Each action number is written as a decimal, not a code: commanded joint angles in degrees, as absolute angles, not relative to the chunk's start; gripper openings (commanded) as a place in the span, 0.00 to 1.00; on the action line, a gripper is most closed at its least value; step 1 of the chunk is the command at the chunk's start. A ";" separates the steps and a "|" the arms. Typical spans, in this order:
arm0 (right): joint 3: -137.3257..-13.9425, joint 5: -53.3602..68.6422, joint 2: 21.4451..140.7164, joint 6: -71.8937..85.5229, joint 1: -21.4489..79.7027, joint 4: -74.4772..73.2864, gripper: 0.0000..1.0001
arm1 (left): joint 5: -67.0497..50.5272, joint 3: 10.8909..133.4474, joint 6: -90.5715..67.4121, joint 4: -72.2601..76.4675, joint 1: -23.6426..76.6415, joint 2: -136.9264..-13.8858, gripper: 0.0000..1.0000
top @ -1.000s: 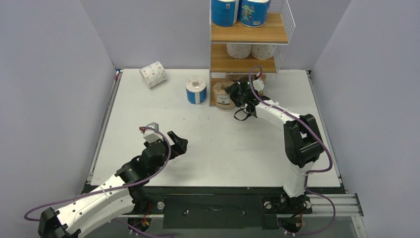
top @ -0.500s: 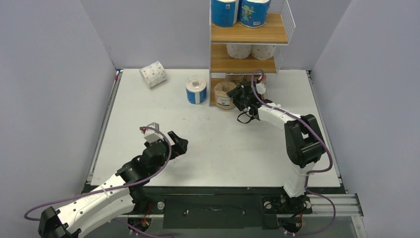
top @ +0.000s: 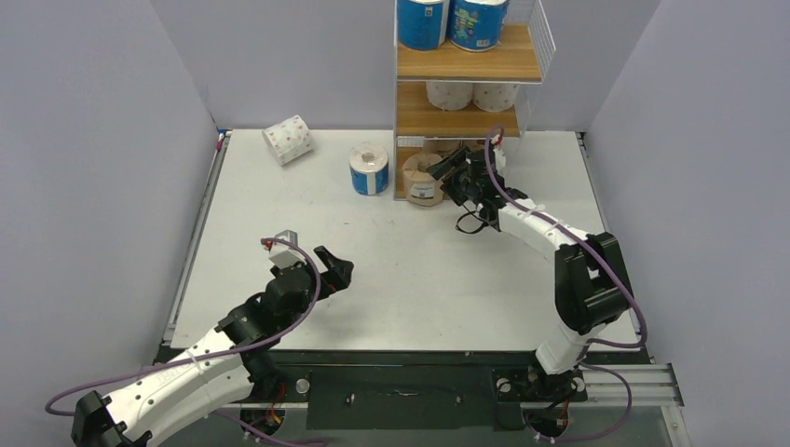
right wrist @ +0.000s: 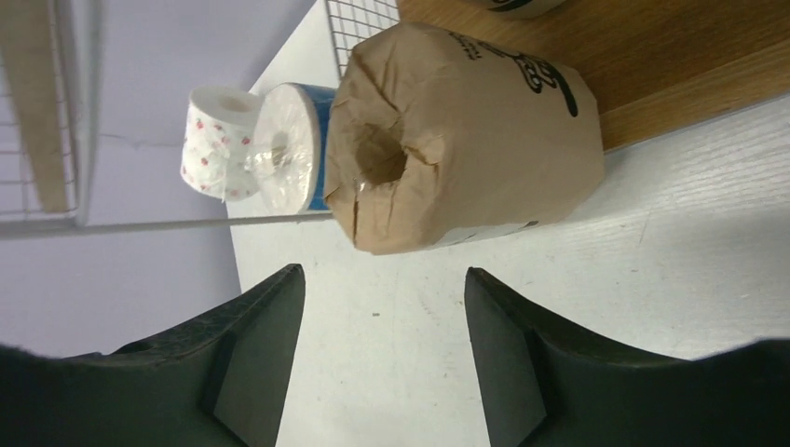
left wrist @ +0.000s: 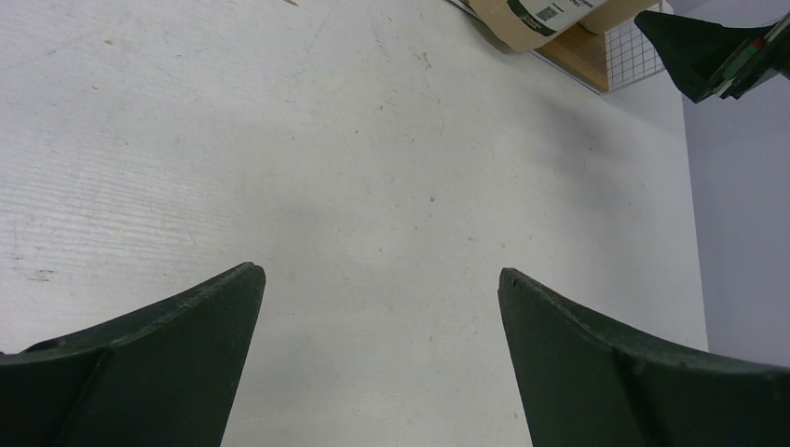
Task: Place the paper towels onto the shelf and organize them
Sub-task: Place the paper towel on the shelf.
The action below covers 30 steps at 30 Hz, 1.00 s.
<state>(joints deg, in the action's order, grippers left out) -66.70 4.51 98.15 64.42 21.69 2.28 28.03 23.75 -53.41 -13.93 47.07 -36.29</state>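
Showing blue rolls point(top: 424, 23) atop shelf point(top: 466, 63), overhead view only

Just ahead of the black right jaws lies a brown kraft roll point(right wrist: 466, 140) with black print and a white label. Beyond it are a blue-wrapped roll point(right wrist: 291, 149) and a white roll with pink dots point(right wrist: 216, 140). The shelf point(top: 466, 63) has light-brown boards and white wire. The bench point(top: 391, 261) is white.
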 commanded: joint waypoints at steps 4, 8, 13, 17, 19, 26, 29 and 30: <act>-64.40 7.96 89.98 58.65 20.77 4.48 0.63 | 27.78 24.36 -53.18 -12.61 46.82 -34.78 0.96; -62.16 6.62 85.64 54.73 20.42 2.31 0.63 | 27.80 24.26 -52.99 -12.65 46.76 -34.59 0.96; -52.30 1.58 78.10 50.50 21.07 8.04 0.45 | 27.47 24.05 -53.02 -11.83 46.82 -35.12 0.96; -40.41 -6.72 72.28 49.58 22.52 21.94 0.40 | 26.96 23.73 -53.06 -11.07 46.80 -35.79 0.96; -38.77 -6.64 72.87 50.24 21.81 24.25 0.36 | 26.67 23.51 -53.13 -10.29 46.76 -36.18 0.96; -40.34 2.83 83.63 53.08 17.92 28.82 0.11 | 26.11 23.66 -53.51 -10.14 46.88 -37.27 0.96; -42.51 4.21 89.07 55.54 17.83 30.82 0.04 | 26.40 23.22 -53.88 -10.77 46.86 -36.15 0.96; -43.05 4.70 91.99 56.12 17.90 32.31 0.02 | 26.43 23.08 -53.92 -11.00 46.90 -35.83 0.96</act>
